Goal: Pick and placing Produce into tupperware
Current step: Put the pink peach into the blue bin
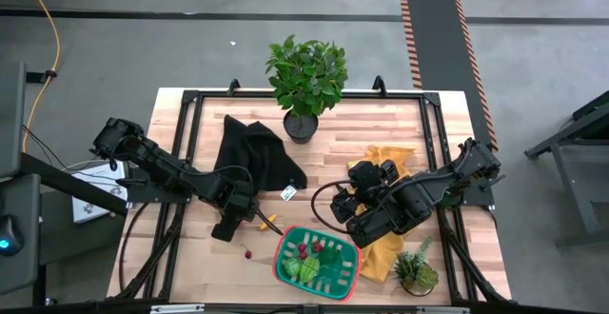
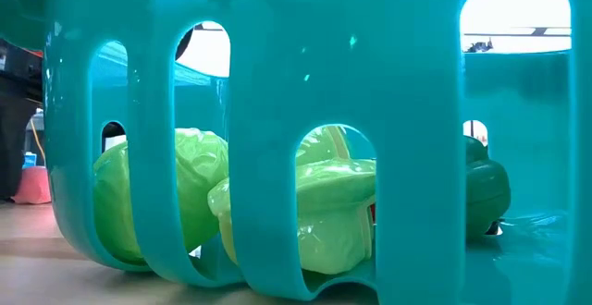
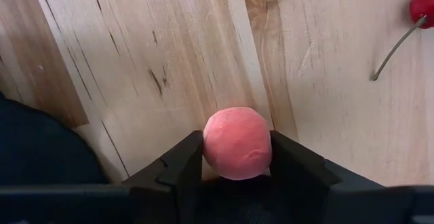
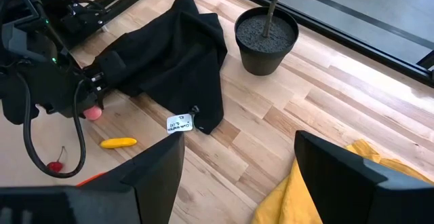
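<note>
Several produce items already lie in the tupperware point(image 1: 353, 278); left gripper point(image 3: 237, 157) clamps a pink ball point(image 3: 237, 143), right gripper point(image 4: 237, 157) waits, jaws apart.

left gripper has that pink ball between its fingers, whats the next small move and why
Probably finish closing, then lift. The left gripper has a finger on each side of the pink ball, which sits low by the table, and the tupperware is off to the side, so it needs clearance first.
</note>
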